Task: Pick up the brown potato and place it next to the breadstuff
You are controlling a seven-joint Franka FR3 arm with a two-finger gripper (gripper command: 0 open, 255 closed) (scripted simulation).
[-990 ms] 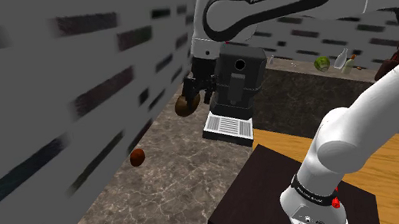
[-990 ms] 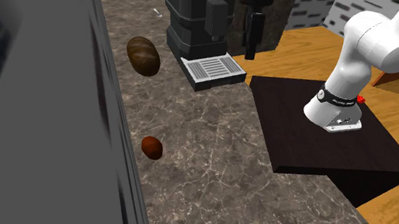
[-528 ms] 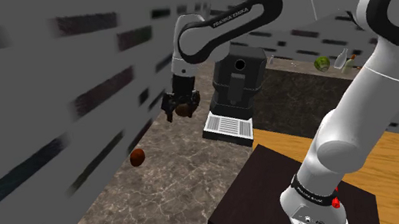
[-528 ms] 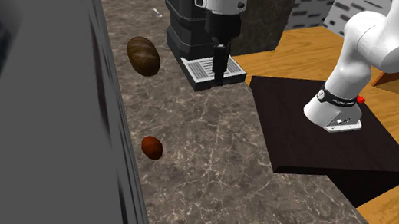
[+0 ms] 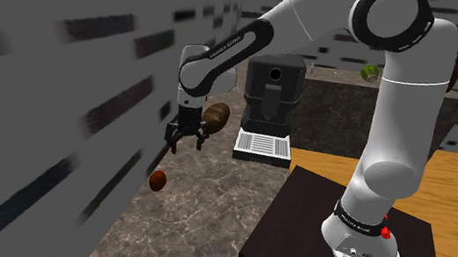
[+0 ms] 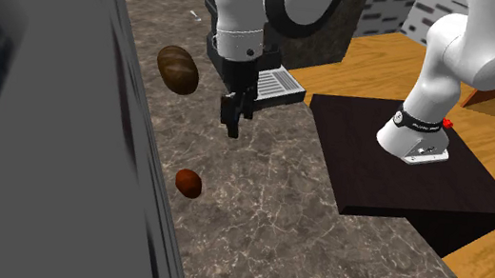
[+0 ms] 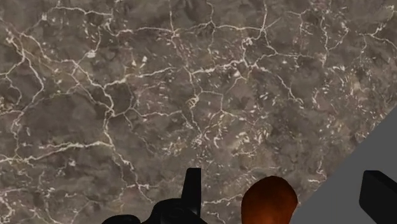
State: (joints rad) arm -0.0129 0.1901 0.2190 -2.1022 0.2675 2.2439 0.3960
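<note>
**Open hand lines up over the potato**

The hand [image 5: 186,140] hovers above the marbled tabletop [image 5: 202,219], released and empty. In the wrist view its two black fingers [image 7: 193,191] stand well apart, and the potato [image 7: 269,200] shows between them but below, untouched. That spread suits the job: judging by the task, the jaws are kept wide so they can come down on either side of the rounded body.

The potato [image 5: 158,180] lies on the tabletop close against the grey wall [image 5: 41,127], to the shoulder view's left of the hand and nearer the camera. The breadstuff [image 5: 217,114], a brown loaf, lies farther along the same wall, well apart from the potato, with the black coffee machine [image 5: 275,100] to its right.

The hand points straight down, probably because the wall leaves little room for a side approach. The grasp is not yet made. The risk I see is the wall-side finger catching the wall during the descent.
</note>
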